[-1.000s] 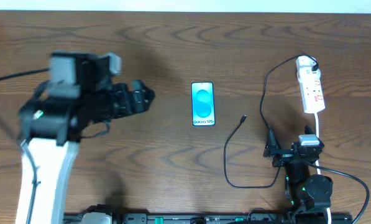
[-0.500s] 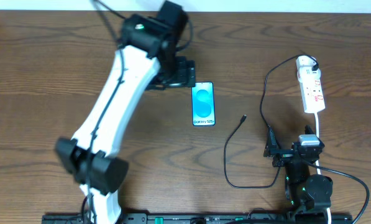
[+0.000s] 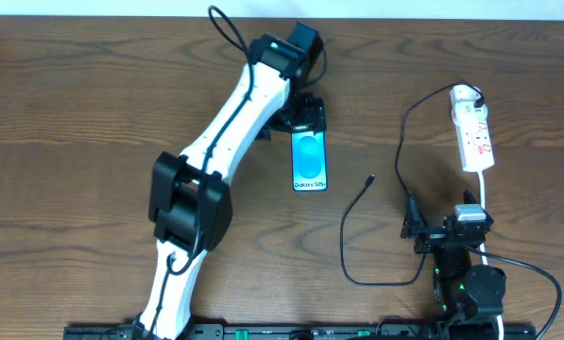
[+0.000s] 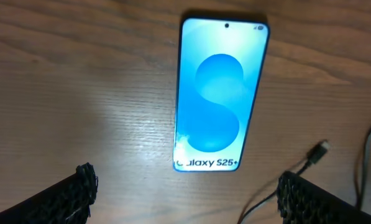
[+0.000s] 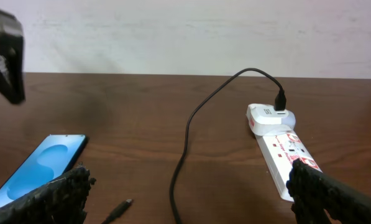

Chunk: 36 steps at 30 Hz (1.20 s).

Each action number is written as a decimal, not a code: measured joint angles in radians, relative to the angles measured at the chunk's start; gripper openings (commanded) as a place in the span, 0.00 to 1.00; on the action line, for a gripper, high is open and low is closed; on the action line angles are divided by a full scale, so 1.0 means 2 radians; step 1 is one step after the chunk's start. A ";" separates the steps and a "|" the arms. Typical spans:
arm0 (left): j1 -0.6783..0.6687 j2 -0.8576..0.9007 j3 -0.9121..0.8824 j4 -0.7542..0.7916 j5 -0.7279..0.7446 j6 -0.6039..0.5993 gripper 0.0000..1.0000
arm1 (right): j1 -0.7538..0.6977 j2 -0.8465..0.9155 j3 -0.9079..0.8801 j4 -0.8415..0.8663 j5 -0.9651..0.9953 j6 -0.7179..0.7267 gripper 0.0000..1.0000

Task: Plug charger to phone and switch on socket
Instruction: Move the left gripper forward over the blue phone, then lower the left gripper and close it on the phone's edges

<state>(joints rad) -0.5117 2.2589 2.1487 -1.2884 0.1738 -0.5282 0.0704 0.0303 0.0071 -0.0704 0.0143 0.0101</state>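
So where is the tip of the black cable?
In the overhead view the charger tip lies just right of the phone, left of the socket.

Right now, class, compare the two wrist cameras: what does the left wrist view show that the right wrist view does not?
Only the left wrist view shows the phone whole, with its Galaxy S25+ lettering. Only the right wrist view shows the socket with the charger plugged into its adapter. Both show the phone and the charger's loose tip lying apart on the table.
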 measured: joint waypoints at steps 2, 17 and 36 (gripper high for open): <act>-0.005 0.011 0.000 0.007 0.001 0.000 0.94 | 0.000 0.000 0.000 0.000 0.000 0.000 0.99; -0.037 0.026 -0.005 0.056 0.002 0.010 0.94 | 0.000 0.000 0.000 0.000 0.000 0.000 0.99; -0.037 0.031 -0.079 0.116 -0.021 -0.009 0.94 | 0.000 0.000 0.000 0.000 0.000 0.000 0.99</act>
<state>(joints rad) -0.5865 2.3203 1.9911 -1.0561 0.1310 -0.5465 0.0704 0.0303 0.0071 -0.0708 0.0143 0.0097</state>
